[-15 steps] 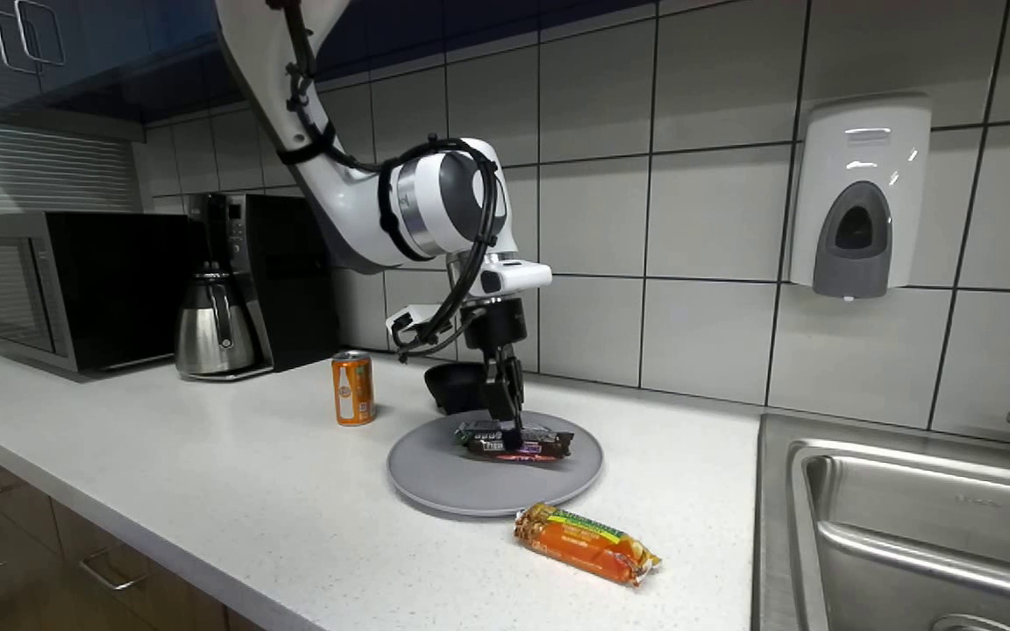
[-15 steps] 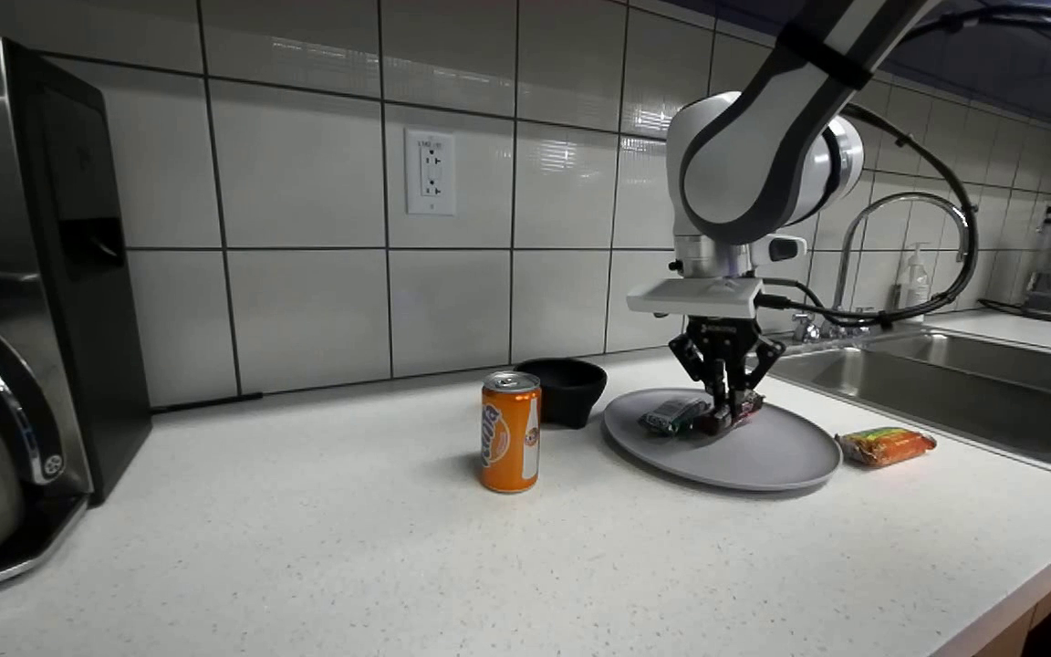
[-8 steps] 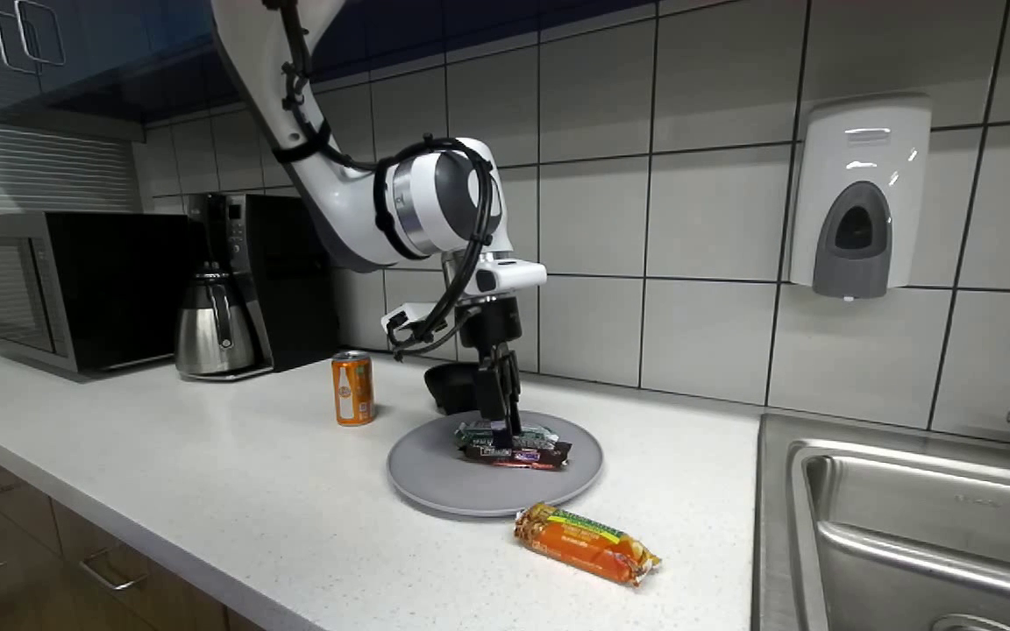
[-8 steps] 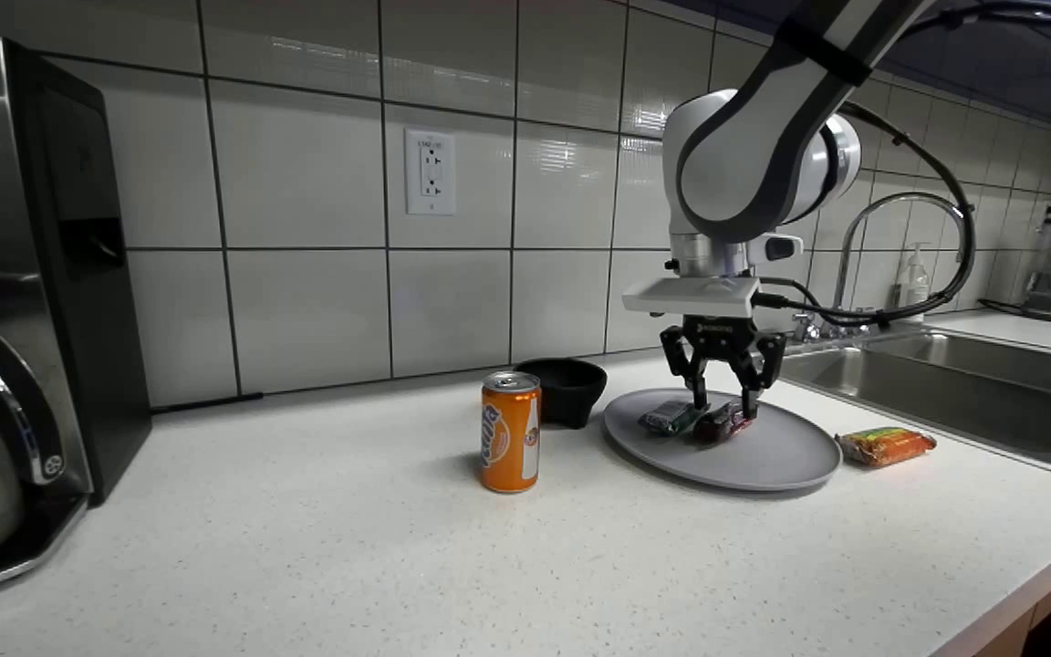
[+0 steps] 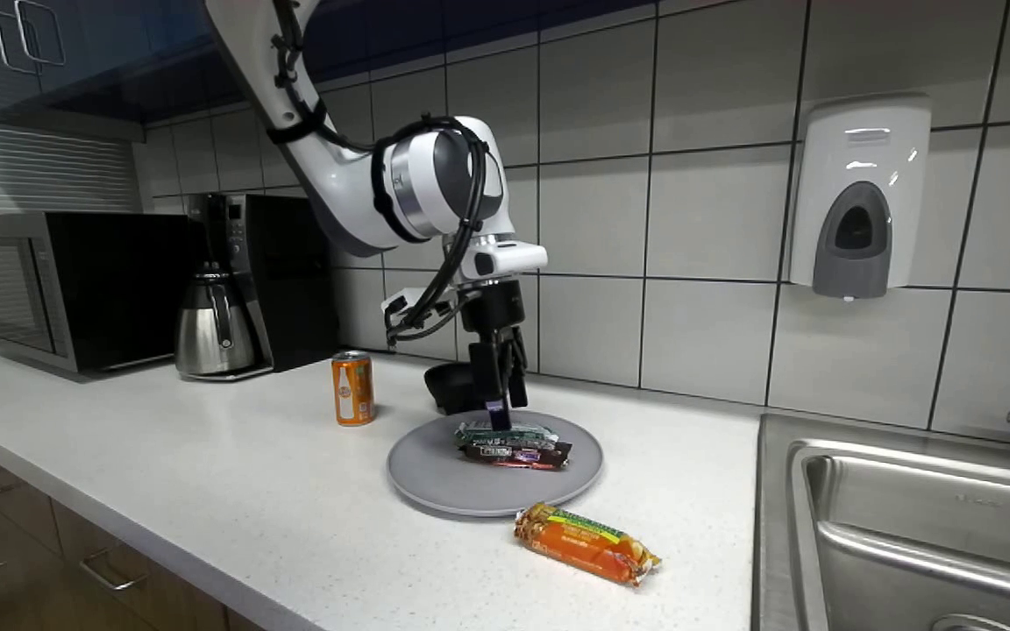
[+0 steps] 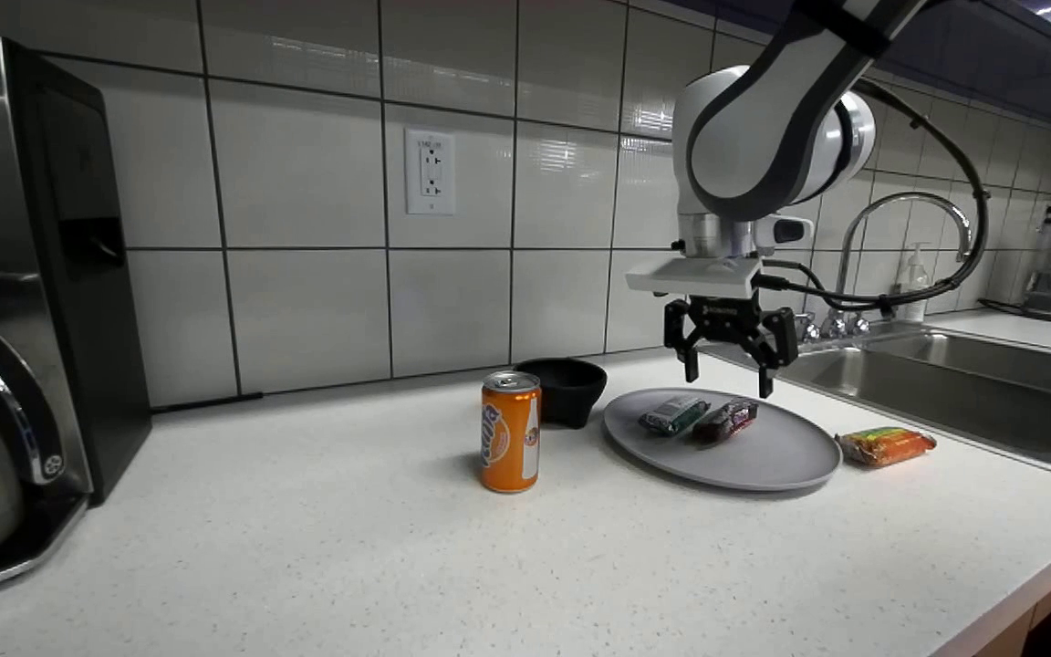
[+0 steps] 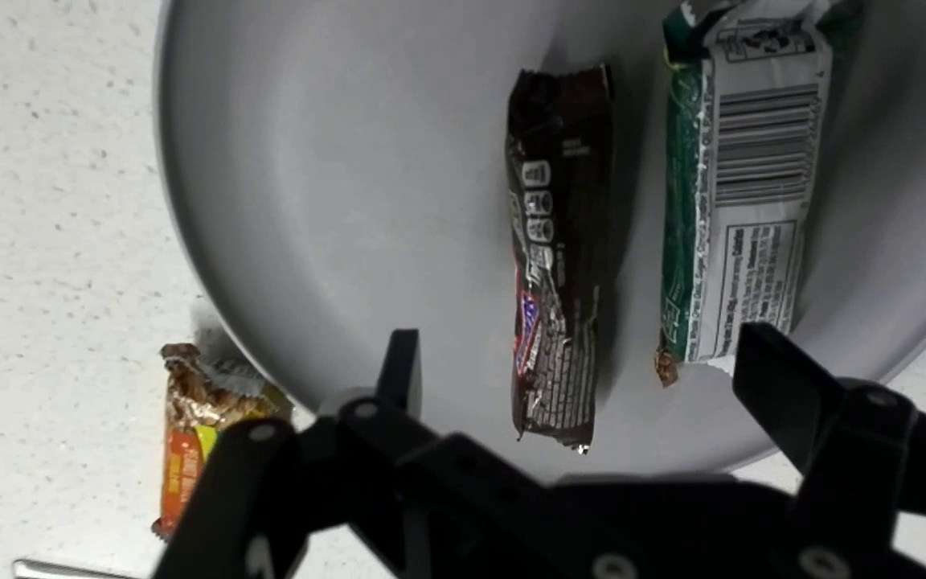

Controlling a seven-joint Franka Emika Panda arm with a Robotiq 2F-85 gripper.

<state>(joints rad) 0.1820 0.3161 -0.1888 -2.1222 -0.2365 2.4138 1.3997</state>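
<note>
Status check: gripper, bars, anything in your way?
Gripper open over grey plate, holding nothing. Brown bar and green bar side by side on it, orange bar off it. Possible obstacle: black bowl by plate.

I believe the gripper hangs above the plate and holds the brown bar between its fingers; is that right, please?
Not quite: the gripper does hang above the plate, but it is open; the brown bar lies free on the plate, as an exterior view shows.
</note>
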